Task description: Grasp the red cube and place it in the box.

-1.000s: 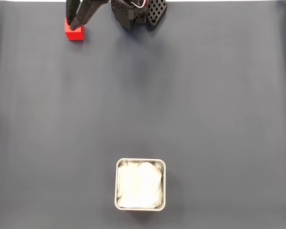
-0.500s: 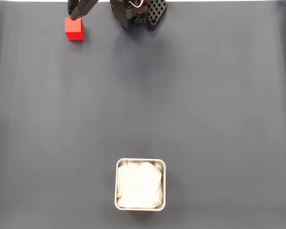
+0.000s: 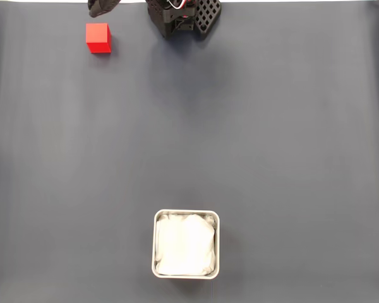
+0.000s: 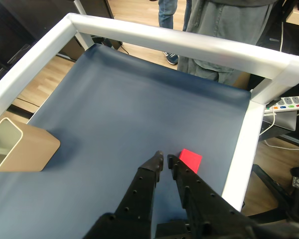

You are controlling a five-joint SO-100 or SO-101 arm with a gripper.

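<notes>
Small matte red cube (image 4: 190,160) sits on dark blue worktop (image 3: 240,126), just right of gripper (image 4: 165,159) in wrist view. Fingers nearly closed, empty. You: spread fingers, shift right, straddle cube, then descend. Metal-rimmed white-lined box (image 3: 186,244) well apart.

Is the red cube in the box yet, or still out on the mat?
Out. The red cube sits on the dark mat near the top edge of the fixed view, far from the box, beside the empty gripper.

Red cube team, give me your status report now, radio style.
Gripper shut, empty, beside the red cube, not touching. Cube on the mat, far from the box. Nothing on the mat between them.
</notes>
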